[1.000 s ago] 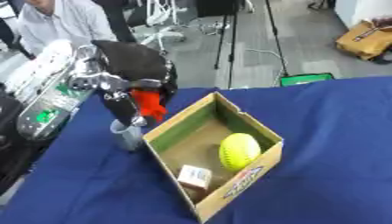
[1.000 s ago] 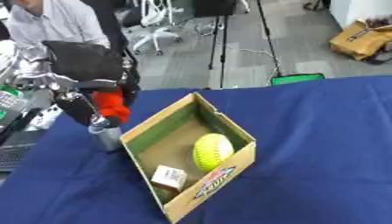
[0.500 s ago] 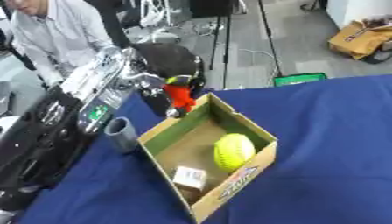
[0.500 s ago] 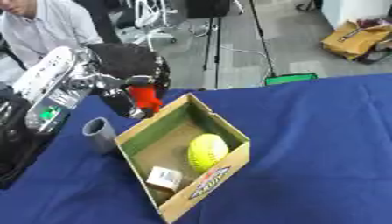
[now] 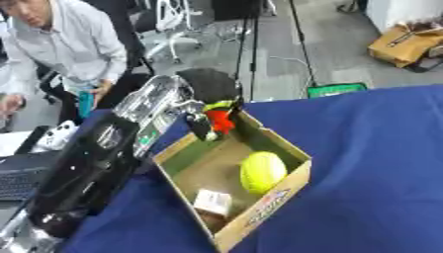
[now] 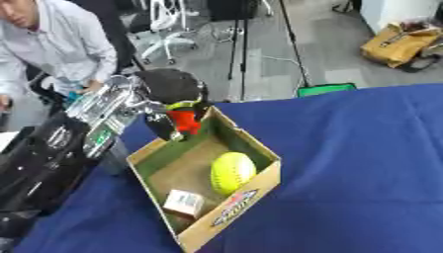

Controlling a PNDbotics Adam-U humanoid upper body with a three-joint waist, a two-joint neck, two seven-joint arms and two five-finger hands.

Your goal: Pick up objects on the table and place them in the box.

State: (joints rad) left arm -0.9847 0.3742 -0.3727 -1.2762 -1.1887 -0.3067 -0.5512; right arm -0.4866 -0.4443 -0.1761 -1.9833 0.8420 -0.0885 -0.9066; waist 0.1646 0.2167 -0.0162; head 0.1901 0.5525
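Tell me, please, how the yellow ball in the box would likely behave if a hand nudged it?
The ball looks round and smooth, so it would probably roll. It lies low inside the box, whose walls would likely stop it soon. A small carton lies near it and might get bumped.

The left hand (image 6: pixel 173 121) held a red object (image 6: pixel 185 121) over the far corner of the cardboard box (image 6: pixel 251 185). Inside lay a yellow ball (image 6: pixel 230 171) and a small white carton (image 6: pixel 183 202); blue tabletop (image 6: pixel 363 163) beneath.
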